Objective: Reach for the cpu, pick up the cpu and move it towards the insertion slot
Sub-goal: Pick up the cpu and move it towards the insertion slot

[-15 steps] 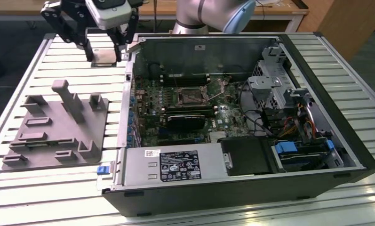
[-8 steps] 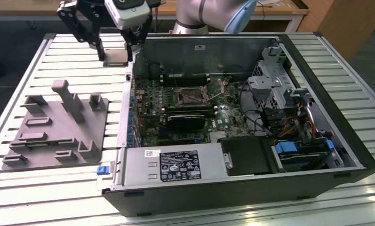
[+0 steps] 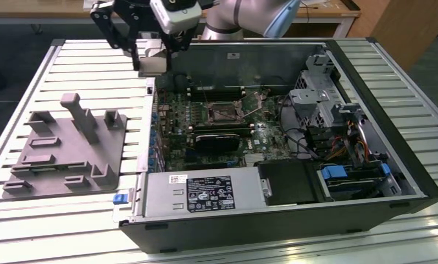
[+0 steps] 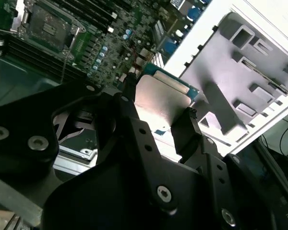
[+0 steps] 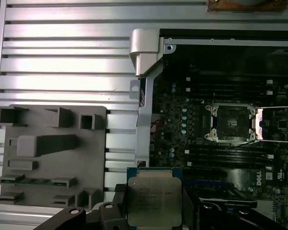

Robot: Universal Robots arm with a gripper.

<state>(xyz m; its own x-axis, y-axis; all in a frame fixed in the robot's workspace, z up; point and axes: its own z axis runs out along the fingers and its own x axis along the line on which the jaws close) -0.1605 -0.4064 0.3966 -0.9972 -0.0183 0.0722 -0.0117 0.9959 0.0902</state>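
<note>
Jaws of the gripper (image 4: 156, 117) are clamping the cpu (image 5: 153, 201) by its edges, plate facing out so it can seat flat; it is hanging above the case's edge, well apart from the insertion slot (image 3: 225, 113); grey fixture (image 3: 65, 148) is sitting on the tabletop (image 3: 28, 220).

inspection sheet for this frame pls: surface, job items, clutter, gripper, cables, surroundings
Surface: slatted metal table, carrying an open PC case.
Job's things: cpu held in the gripper, up above the case's edge; slot on the motherboard is empty, its frame flipped open.
Clutter: grey fixture on the table, on the exterior view's left of the case.
Grippers: gripper shut on the cpu, fingers on opposite edges.
Cables: bundle inside the case by the drive bays.
Surroundings: wooden furniture behind the table.
</note>
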